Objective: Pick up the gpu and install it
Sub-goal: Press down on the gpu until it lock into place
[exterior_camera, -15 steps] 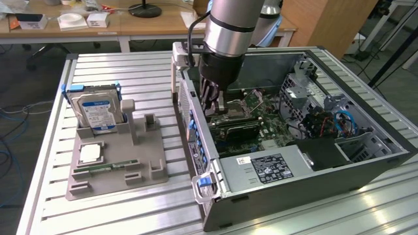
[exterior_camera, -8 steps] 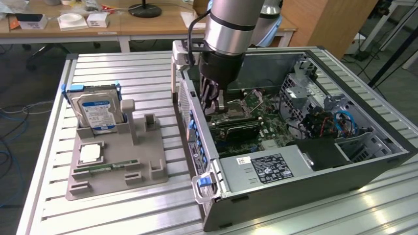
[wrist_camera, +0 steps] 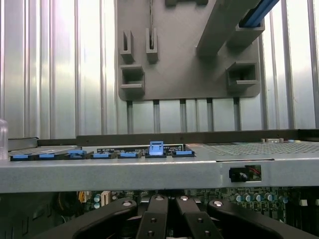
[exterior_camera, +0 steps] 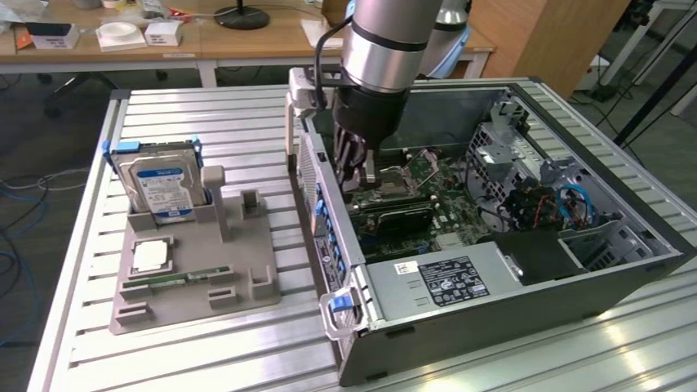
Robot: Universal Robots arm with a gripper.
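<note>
Inside the open computer case, a dark sheet-metal box lying on its side on a ribbed aluminium table, the arm reaches down over the green motherboard. The gpu shows as a thin, flat, matte black rectangle just beneath the fingertips, low over the board near the case's rear wall. Its long axis runs from that wall toward the interior, roughly across the exterior view from left to right, with its broad dark face turned up toward the camera. The gripper is black and jointed, pointing straight down, and its fingers are drawn together with no gap between them. Whether they pinch the card's edge or merely stand above it cannot be determined. A silver power supply with a printed label fills the near corner of the case, and blue plastic clips line the rear wall. On the exterior view's left, well apart from the case, a grey moulded fixture tray holds a boxy silver hard drive standing upright, a square processor lying flat, and a narrow green memory stick.
</note>
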